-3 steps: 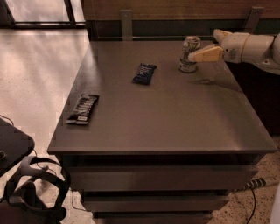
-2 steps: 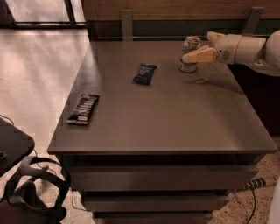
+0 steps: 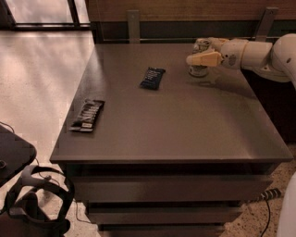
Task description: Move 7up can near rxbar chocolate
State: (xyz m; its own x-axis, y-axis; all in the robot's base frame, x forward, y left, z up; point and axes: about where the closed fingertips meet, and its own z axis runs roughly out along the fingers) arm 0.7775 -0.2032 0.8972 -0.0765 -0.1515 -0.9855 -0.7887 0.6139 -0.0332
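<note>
- Since a second ago the end effector (image 3: 196, 54) has slid a little leftward at the far right of the counter (image 3: 185, 134). It now sits around the 7up can (image 3: 199, 71), which has stayed in place.
- Whether the end effector is clamped on the can or only close about it cannot be told.
- White arm (image 3: 249, 53) reaches in from the right edge, roughly level above the counter.
- 7up can stands upright near the counter's back right corner.
- Short navy wrapper (image 3: 152, 77) lies flat to the left of the can, near the back middle and apart from it.
- rxbar chocolate (image 3: 87, 115) lies flat at the counter's left edge, well apart from the can. Its long axis runs front to back, leaning slightly rightward at the far end, with the white lettering facing up.
- Counter is dark grey-brown and smooth, with stacked horizontal tiers below its front edge.
- Pale speckled floor (image 3: 41, 69) lies to the left, brightly lit. Wood panelling (image 3: 185, 9) runs behind, and a cable (image 3: 268, 196) trails at lower right.
</note>
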